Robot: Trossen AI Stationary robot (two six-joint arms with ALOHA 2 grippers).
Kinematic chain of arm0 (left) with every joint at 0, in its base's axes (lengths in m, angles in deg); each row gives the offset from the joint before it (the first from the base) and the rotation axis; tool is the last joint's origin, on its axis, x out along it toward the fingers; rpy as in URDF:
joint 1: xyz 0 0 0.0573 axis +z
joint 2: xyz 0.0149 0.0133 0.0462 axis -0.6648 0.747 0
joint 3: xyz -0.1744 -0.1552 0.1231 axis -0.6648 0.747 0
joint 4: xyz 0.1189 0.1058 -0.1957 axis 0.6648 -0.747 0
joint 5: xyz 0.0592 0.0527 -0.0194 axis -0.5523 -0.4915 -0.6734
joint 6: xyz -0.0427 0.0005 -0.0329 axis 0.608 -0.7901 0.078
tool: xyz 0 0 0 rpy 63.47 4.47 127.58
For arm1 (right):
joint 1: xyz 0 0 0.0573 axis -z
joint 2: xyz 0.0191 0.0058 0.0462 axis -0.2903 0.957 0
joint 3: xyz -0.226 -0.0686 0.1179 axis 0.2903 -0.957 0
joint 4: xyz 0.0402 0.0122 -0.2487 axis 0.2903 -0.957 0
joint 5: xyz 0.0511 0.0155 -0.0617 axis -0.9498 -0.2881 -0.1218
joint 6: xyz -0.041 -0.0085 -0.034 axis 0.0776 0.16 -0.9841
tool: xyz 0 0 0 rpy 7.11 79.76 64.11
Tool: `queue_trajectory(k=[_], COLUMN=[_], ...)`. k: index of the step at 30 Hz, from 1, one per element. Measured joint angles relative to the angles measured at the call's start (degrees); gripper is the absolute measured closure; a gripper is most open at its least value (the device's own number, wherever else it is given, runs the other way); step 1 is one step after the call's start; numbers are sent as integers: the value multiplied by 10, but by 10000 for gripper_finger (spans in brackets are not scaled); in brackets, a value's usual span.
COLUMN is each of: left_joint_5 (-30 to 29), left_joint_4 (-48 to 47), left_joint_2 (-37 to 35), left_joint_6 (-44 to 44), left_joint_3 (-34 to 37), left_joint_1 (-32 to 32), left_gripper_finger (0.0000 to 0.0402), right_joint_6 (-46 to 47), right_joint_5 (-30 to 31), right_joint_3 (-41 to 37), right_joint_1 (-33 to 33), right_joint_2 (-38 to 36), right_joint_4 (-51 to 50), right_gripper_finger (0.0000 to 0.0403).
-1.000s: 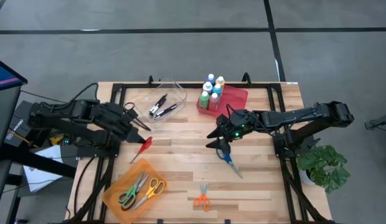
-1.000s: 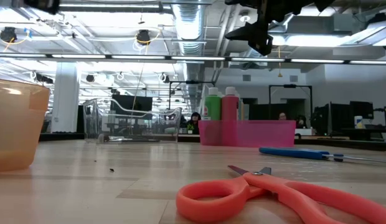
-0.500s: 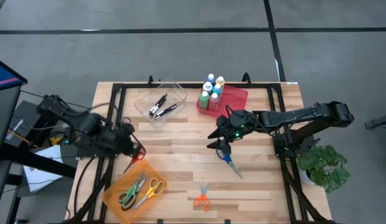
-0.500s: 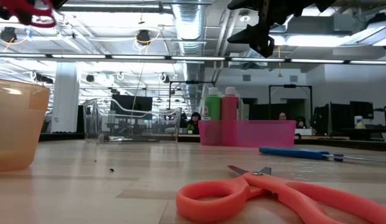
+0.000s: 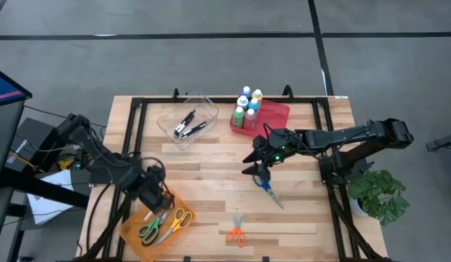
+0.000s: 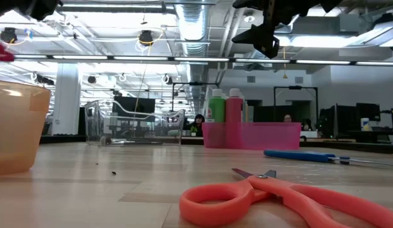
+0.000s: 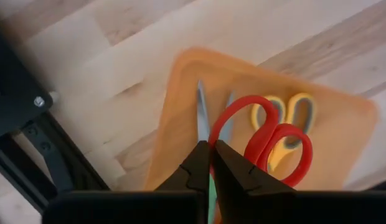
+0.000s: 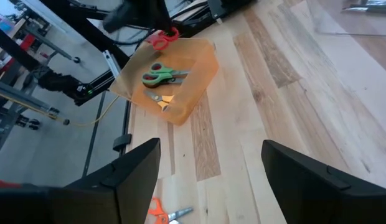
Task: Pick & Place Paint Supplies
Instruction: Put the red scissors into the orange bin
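Note:
The paint bottles (image 5: 247,107) stand upright with white caps in a pink bin (image 5: 273,115) at the table's far side. The low view shows a green and a pink one (image 6: 225,105). No gripper is near them. My left gripper (image 5: 158,198) is over the orange tray (image 5: 134,222) at the near left, shut on red-handled scissors (image 7: 277,140). My right gripper (image 5: 256,166) hovers open at mid-table, high above the far end of the blue scissors (image 5: 269,189), which lie flat on the table. My left gripper pinches the red scissors between its two fingers, by the outer rim of one handle loop. The loops (image 8: 160,40) stick out beyond the fingertips and hang below them. The fingers hide the blades. The scissors are lifted clear above the orange tray (image 7: 342,143).
Green-handled (image 5: 149,229) and yellow-handled scissors (image 5: 180,218) lie in the orange tray. Orange scissors (image 5: 236,233) lie near the table's near edge. A clear bin (image 5: 188,120) with dark pens sits at the far side, left of the pink bin. A potted plant (image 5: 378,193) stands right of the table.
My left gripper has carried the red scissors from beside the clear bin toward the table's near edge, and now holds them over the orange tray.

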Motion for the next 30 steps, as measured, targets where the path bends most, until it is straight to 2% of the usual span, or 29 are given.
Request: queue_trajectory(k=[10,18,30], left_joint_5=[9,14,56], left_joint_4=[91,143,188], left_joint_2=[99,163,201], left_joint_6=[19,17,1], left_joint_3=[0,0,0], left_joint_1=[-58,-68,-67], left_gripper_finger=[397,396,390], right_joint_6=[0,0,-5], right_joint_5=[-7,-20,-20], right_joint_3=[0,0,0], right_joint_1=[0,0,0], right_joint_2=[0,0,0], right_joint_4=[0,0,0], right_gripper_finger=[127,127,127])
